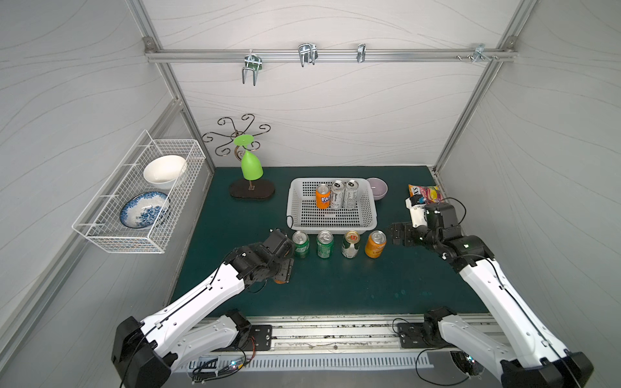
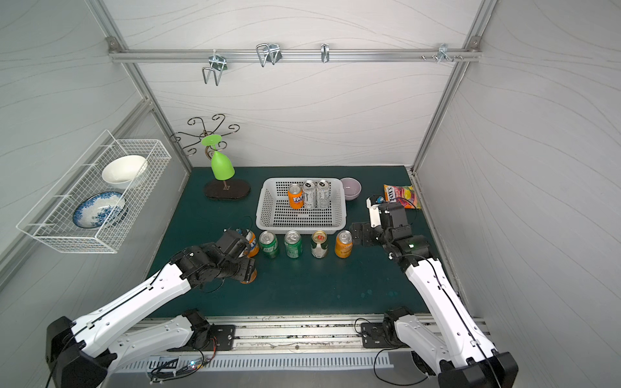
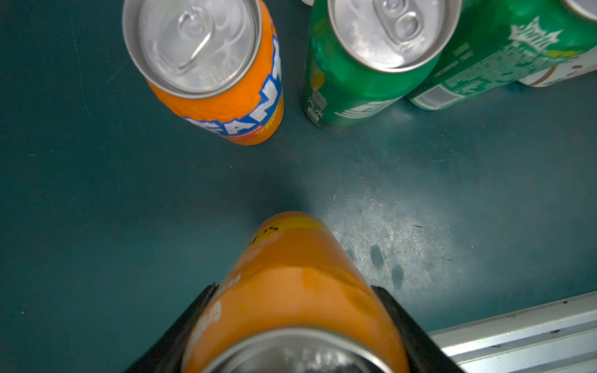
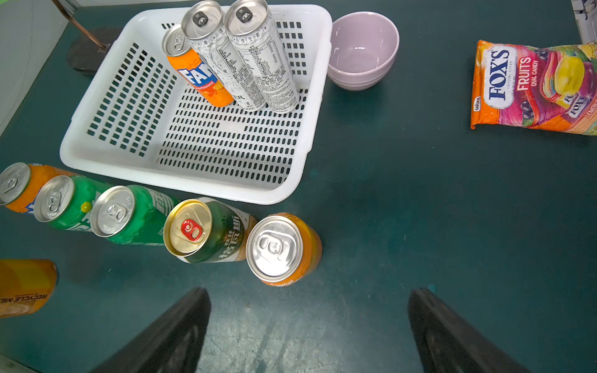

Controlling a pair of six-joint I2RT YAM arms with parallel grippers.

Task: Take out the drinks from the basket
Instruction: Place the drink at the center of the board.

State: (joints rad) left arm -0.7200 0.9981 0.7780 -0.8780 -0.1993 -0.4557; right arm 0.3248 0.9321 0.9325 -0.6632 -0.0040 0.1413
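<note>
The left hand (image 3: 292, 287) is clenched on an orange can (image 3: 290, 245), which sits between its two fingers on the left side of the green surface (image 1: 336, 289), closer to the front edge than the row of standing cans. Whether the can's base touches the surface cannot be told. The right hand (image 4: 310, 294) is released, its jaws wide apart and empty, just beside the right end of that row.

Nine cans are in sight. Three stand in the white basket (image 1: 331, 229) near the back edge: one orange can (image 1: 323, 197) and two slim silver cans (image 1: 337, 195) (image 1: 351, 195). Five stand in a row along the basket's front rim: an orange one (image 2: 252, 243), two green (image 1: 300, 244) (image 1: 325, 244), a green-and-white gold-topped one (image 1: 350, 244) and another orange (image 1: 375, 244).

Both blue-lettered orange cans show "FAN"; the held can reads "RECYCLE ME" in the right wrist view. The gold-topped can carries Chinese characters. A candy bag (image 4: 533, 87) near the back right corner reads "FOX'S FRUITS OVAL CANDY".
</note>
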